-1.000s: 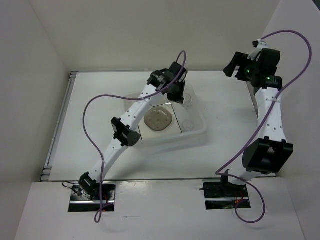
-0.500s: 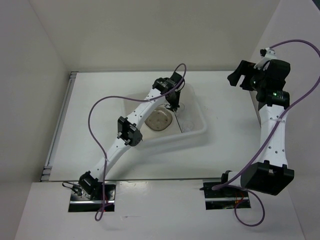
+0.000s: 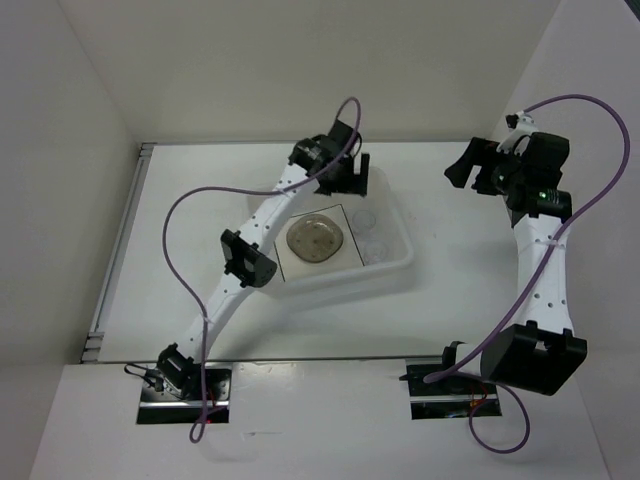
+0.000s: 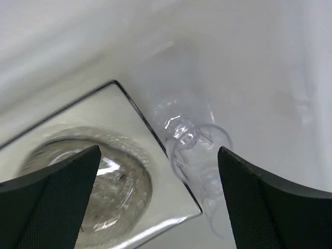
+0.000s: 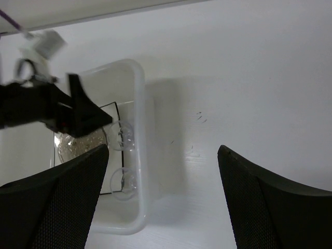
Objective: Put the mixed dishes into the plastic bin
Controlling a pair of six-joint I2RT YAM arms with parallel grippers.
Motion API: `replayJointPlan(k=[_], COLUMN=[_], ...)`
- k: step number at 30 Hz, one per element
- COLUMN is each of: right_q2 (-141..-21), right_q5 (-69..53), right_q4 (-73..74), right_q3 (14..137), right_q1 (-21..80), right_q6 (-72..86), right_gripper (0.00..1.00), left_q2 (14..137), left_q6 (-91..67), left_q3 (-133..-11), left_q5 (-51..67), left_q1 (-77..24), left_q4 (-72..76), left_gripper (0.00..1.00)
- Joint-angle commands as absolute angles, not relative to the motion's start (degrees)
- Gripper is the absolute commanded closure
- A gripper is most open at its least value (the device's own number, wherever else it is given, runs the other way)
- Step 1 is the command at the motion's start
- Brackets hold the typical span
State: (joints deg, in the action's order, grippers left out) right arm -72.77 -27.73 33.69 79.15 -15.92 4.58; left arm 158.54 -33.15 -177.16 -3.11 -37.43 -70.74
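The plastic bin point(image 3: 398, 263) sits mid-table. The square white plate point(image 3: 300, 266) lies flat in it, with a round greyish saucer point(image 3: 316, 239) on top. Two clear glass cups point(image 3: 366, 216) point(image 3: 377, 246) stand in the bin along the plate's right edge. My left gripper point(image 3: 346, 181) hovers open over the bin's far end, holding nothing. In the left wrist view the plate point(image 4: 111, 111), the saucer point(image 4: 88, 176) and a cup point(image 4: 199, 150) lie below my left gripper point(image 4: 158, 149). My right gripper point(image 3: 470, 166) is open and empty, raised at the right of the bin.
The right wrist view looks down on the bin's right wall point(image 5: 139, 129), both cups point(image 5: 122, 136) point(image 5: 123, 182) and bare white table. White walls enclose the table on the left, back and right.
My left gripper has opened and let go of a cup, which now stands in the bin by the plate's edge, then lifted off. The right arm shifted slightly.
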Motion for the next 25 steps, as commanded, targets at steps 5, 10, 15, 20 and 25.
replayJointPlan(k=[5, 10, 15, 20, 25], right_q2=[-72.07, -74.17, -77.69, -70.77, -68.30], right_q5=[-23.05, -14.34, -5.99, -6.32, -5.27], right_q4=[32.26, 33.92, 40.42, 40.96, 40.96], right_q3=[73.31, 68.56, 69.78, 65.66, 63.98], right_q1=[-16.26, -16.26, -16.26, -16.26, -16.26], right_q6=[1.41, -5.18, -3.78, -5.36, -4.05], right_gripper=[0.04, 0.00, 0.00, 0.00, 0.00], left_q2=[129.84, 119.82, 102.60, 88.53, 87.97], left_q6=[-31.38, -37.69, -38.87, -33.23, -29.63], left_q3=[-179.30, -154.05, -113.88, -92.66, -91.93], left_q5=[-21.08, -32.83, -42.36, -37.28, -31.74], left_q1=[-29.54, -23.30, -22.59, -17.85, -15.47], left_q4=[-70.63, -74.53, -66.65, -55.74, -50.90], left_gripper=[0.00, 0.00, 0.00, 0.00, 0.00])
